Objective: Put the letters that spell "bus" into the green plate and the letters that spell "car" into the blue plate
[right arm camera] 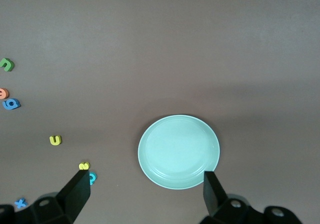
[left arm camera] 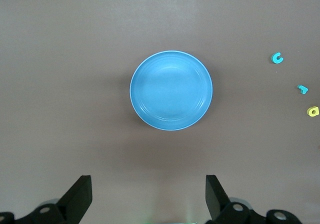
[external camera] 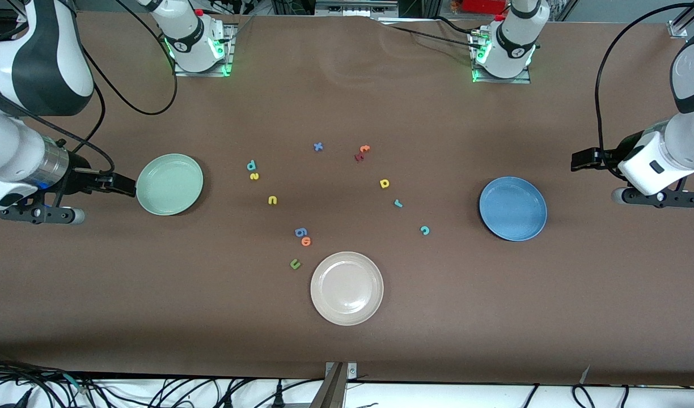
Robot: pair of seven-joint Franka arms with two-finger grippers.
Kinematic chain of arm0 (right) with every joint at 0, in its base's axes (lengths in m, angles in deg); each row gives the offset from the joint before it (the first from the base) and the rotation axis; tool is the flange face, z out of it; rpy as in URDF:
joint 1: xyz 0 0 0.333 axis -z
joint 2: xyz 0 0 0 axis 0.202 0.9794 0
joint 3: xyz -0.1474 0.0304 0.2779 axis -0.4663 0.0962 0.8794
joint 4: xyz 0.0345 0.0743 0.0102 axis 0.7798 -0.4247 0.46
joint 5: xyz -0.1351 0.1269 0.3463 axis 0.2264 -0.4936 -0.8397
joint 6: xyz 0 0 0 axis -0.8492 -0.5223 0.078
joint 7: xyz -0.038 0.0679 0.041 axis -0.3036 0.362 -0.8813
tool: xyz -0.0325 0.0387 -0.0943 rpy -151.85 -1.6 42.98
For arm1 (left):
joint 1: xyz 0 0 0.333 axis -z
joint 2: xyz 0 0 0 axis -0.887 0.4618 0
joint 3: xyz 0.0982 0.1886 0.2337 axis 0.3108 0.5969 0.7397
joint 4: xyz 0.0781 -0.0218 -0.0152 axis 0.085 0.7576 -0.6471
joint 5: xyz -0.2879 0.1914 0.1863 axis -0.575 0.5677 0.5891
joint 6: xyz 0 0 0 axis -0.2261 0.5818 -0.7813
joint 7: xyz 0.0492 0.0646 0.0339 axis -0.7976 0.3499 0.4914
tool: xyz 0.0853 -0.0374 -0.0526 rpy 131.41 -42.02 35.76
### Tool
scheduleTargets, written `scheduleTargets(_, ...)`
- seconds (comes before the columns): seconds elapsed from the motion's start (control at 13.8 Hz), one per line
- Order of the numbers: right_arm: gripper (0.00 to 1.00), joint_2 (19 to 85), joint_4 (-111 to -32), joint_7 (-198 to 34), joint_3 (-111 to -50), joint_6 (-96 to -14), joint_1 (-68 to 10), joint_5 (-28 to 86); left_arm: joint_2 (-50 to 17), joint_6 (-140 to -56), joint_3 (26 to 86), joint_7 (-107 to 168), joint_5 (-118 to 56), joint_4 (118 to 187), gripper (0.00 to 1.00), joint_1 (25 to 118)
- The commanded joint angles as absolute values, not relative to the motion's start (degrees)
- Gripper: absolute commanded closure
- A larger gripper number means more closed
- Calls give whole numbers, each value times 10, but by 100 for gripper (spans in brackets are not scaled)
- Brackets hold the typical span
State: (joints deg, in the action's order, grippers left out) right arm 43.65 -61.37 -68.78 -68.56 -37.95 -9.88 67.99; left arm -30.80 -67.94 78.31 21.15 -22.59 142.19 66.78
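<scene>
Nothing has been sorted yet: both target plates are bare and all six letters lie loose on the bench, so this looks like the opening step, before any pick.

Going from the right arm's end: the right gripper point(external camera: 123, 185) hangs over the bench just beside the green plate point(external camera: 169, 184), fingers point(right arm camera: 75, 191) spread wide and holding nothing. Toward the middle of the bench lie the teal "b" point(external camera: 251, 165) and the yellow "s" point(external camera: 254, 176), almost touching, with the yellow "u" point(external camera: 272, 200) near them, closer to the front edge. Then come the yellow "a" point(external camera: 385, 183), the teal "r" point(external camera: 398, 203) and the teal "c" point(external camera: 424, 229), stepping toward the blue plate point(external camera: 513, 208). The left gripper point(external camera: 585, 159) hovers past that plate, toward the left arm's end, fingers point(left arm camera: 79, 196) likewise released and empty.

Next, I judge, either arm must travel in to its nearest letter and pinch precisely. The olive-green "u" point(external camera: 295, 264) beside the cream-white plate point(external camera: 347, 288) must be left.
</scene>
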Motion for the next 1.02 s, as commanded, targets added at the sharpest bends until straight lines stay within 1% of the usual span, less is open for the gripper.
scheduleTargets(0.0,0,442,-602,-685,-682,-377,-93,668,-322,-676,783,197,-230,1418,0,664)
scheduleTargets(0.94,0,441,-602,-685,-682,-377,-92,668,-321,-676,783,203,-230,1414,0,665)
